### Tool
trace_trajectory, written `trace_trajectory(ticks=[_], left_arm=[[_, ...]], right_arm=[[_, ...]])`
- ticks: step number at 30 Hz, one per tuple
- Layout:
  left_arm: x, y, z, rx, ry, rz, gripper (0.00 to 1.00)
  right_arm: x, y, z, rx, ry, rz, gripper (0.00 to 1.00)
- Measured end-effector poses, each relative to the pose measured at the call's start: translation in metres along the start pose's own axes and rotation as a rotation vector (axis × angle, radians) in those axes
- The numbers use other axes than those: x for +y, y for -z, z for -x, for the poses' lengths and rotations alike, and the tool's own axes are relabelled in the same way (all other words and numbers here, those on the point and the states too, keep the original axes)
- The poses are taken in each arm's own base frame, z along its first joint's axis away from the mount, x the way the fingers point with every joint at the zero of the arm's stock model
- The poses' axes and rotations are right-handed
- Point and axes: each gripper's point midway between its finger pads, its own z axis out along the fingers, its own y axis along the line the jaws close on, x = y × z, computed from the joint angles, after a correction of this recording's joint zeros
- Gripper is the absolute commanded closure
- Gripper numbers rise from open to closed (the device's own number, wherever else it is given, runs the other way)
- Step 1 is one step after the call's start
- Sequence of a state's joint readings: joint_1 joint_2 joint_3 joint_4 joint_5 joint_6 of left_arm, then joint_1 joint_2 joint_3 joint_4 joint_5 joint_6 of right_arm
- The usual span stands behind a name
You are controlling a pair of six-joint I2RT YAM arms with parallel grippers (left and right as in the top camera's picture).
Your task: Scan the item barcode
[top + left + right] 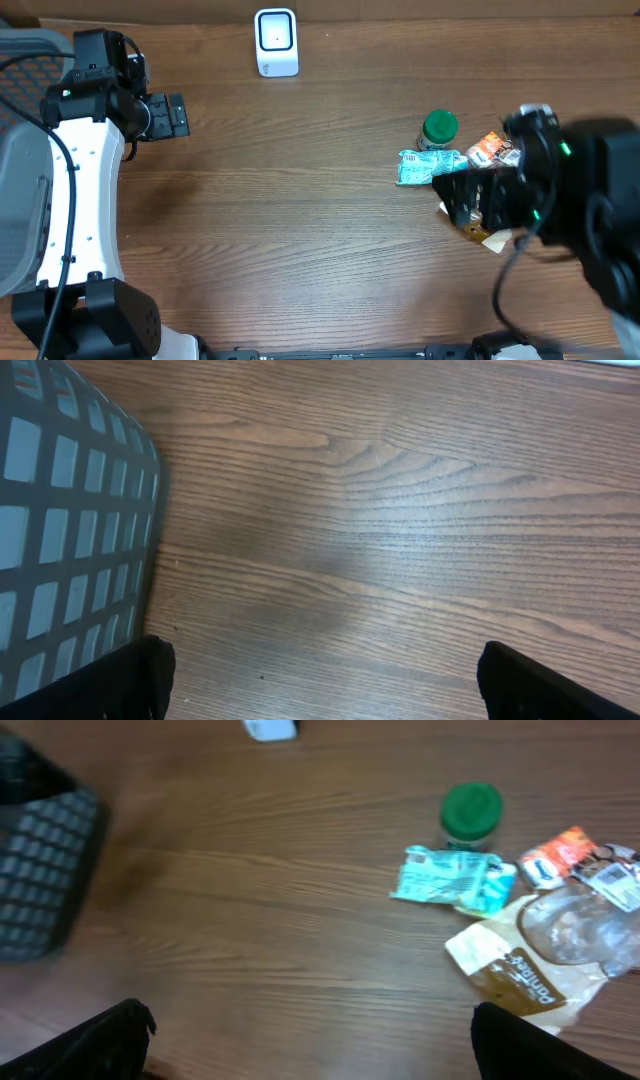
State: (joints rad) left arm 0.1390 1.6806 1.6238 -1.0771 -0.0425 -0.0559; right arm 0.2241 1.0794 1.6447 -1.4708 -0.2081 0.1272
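**Both grippers released, items lying loose at the right**

I am watching the right gripper (310, 1055) hanging above the table (300, 230) with its jaws spread wide. Its two fingers (110, 1042) are showing only at the bottom corners of the wrist view, and nothing is sitting between them.

The items are lying in a small cluster on the right side, just ahead of that gripper. A jar (471, 810) with a green lid is standing upright at the far side. A teal packet (455, 880) is lying flat just in front of it, and an orange packet (560, 855) is lying to its right. A brown pouch (520, 970) is lying nearest the gripper, with a clear plastic bottle lying on it. From overhead the right arm is covering part of this cluster. I cannot tell which item is meant for scanning, and I am not making out any barcode.

The scanner (276, 42) is standing at the far edge of the table, well apart from the items.

The left gripper (178, 115) is hovering at the left, jaws wide and empty, beside a grey basket (70, 510).
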Motion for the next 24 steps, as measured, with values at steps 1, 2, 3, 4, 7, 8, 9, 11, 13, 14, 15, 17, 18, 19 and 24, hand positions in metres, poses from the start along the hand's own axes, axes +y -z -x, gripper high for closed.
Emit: trace_trajectory(ticks=[1,2,3,4,7,8,9,11,13,14,15,17,18,19,24], left_arm=[[0.000,0.000,0.000,-0.001,0.000,0.000,0.01],[0.000,0.000,0.000,0.000,0.000,0.000,0.01],[0.000,0.000,0.000,0.000,0.000,0.000,0.01],[0.000,0.000,0.000,-0.001,0.000,0.000,0.00],[0.000,0.000,0.000,0.000,0.000,0.000,0.00],[0.000,0.000,0.000,0.000,0.000,0.000,0.00],[0.000,0.000,0.000,0.000,0.000,0.000,0.00],[0.000,0.000,0.000,0.000,0.000,0.000,0.00],[0.000,0.000,0.000,0.000,0.000,0.000,0.01],[0.000,0.000,0.000,0.000,0.000,0.000,0.00],[0.000,0.000,0.000,0.000,0.000,0.000,0.01],[0.000,0.000,0.000,0.000,0.000,0.000,0.00],[0.000,0.000,0.000,0.000,0.000,0.000,0.00],[0.000,0.000,0.000,0.000,0.000,0.000,0.00],[0.000,0.000,0.000,0.000,0.000,0.000,0.01]], right_arm=[[0.004,0.007,-0.002,-0.018,0.005,0.017,0.00],[0.007,0.014,-0.005,-0.036,0.010,0.032,0.00],[0.008,0.019,-0.007,-0.048,0.013,0.038,0.00],[0.009,0.024,-0.008,-0.060,0.016,0.044,0.00],[0.010,0.032,-0.013,-0.078,0.021,0.047,0.00],[0.010,0.034,-0.015,-0.081,0.021,0.047,0.00],[0.010,0.035,-0.016,-0.077,0.021,0.043,0.00],[0.009,0.034,-0.016,-0.075,0.024,0.038,0.00],[0.010,0.033,-0.017,-0.071,0.037,0.036,0.00],[0.011,0.032,-0.016,-0.073,0.043,0.034,0.00],[0.010,0.031,-0.015,-0.078,0.047,0.030,0.00],[0.008,0.029,-0.008,-0.106,0.055,0.011,0.00],[0.006,0.028,-0.005,-0.119,0.055,0.001,0.00],[0.003,0.026,-0.002,-0.137,0.058,-0.011,0.00],[-0.010,0.009,0.011,-0.249,0.067,-0.061,0.00]])
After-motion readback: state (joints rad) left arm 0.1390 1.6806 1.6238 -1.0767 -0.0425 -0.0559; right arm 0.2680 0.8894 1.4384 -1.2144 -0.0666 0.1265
